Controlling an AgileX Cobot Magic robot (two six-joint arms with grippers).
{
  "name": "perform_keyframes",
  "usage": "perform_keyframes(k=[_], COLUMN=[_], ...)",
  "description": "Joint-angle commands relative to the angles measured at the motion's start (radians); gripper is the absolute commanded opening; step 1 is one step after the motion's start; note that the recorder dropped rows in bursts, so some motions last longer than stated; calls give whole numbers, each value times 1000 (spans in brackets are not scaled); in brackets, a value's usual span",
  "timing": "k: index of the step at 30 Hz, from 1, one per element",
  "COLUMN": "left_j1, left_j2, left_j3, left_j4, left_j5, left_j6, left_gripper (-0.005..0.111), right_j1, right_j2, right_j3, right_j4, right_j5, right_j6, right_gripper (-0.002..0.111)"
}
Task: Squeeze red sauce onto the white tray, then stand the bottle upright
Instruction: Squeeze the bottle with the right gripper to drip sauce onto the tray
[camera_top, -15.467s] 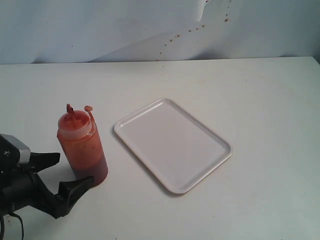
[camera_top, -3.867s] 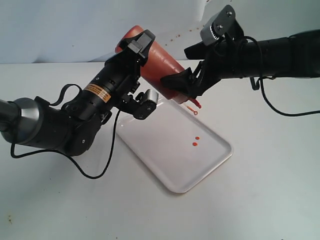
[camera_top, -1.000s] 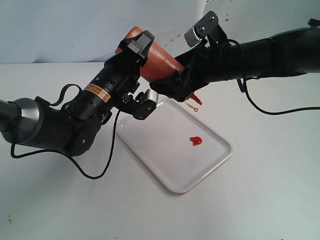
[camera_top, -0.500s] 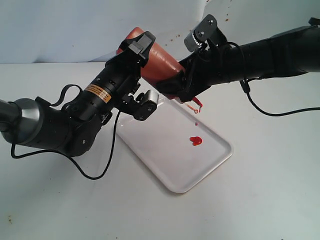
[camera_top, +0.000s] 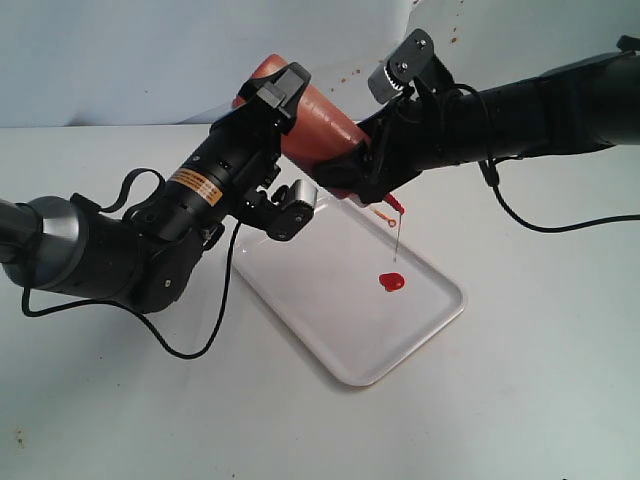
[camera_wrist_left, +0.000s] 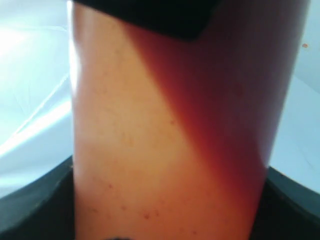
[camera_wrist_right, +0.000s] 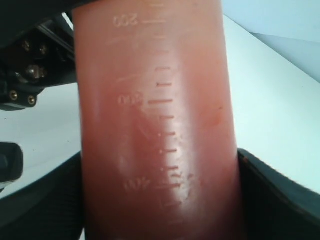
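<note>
The bottle hangs tilted above the white tray's far edge, its long axis slanting from the raised base down to the nozzle, which points down at the tray. The left gripper clamps its base end and the right gripper its nozzle end. A thin thread of red sauce drops to a blob on the tray.

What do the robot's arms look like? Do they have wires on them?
Both arms are black and made of round, tube-like pieces. The left arm has a grey joint and an orange label. The right arm has a small grey box near its end. A thin black cable loops off the left arm and another cable off the right.
</note>
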Motion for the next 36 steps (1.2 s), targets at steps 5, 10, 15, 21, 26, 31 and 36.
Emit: perform_keyframes(k=[5,10,15,21,26,31,36], left_j1=[-2,-2,-2,-2,-2,-2,-2], left_j2=[-22,-22,-22,-22,-22,-22,-22], left_j3=[-1,-1,-1,-1,-1,-1,-1], left_j4=[-25,-25,-27,-33,-33,-33,-33], left_j5=[-61,-61,-60,-60,-57,-57,-57], left_j6=[-21,-21,-21,-21,-21,-21,-21], left_gripper=[0,0,0,0,0,0,0], right_j1=[-3,-3,-3,-3,-5,-5,-5], right_j2=[-6,-6,-6,-6,-27,-33,-33], right_j3=[-5,-5,-5,-5,-5,-5,-5], right_j4=[53,76,76,61,-64,-68,-88], right_j5=[5,5,5,5,5,9,19], right_j6=[-7,-7,-7,-7,13,27,27], right_gripper=[45,105,105,105,105,105,105])
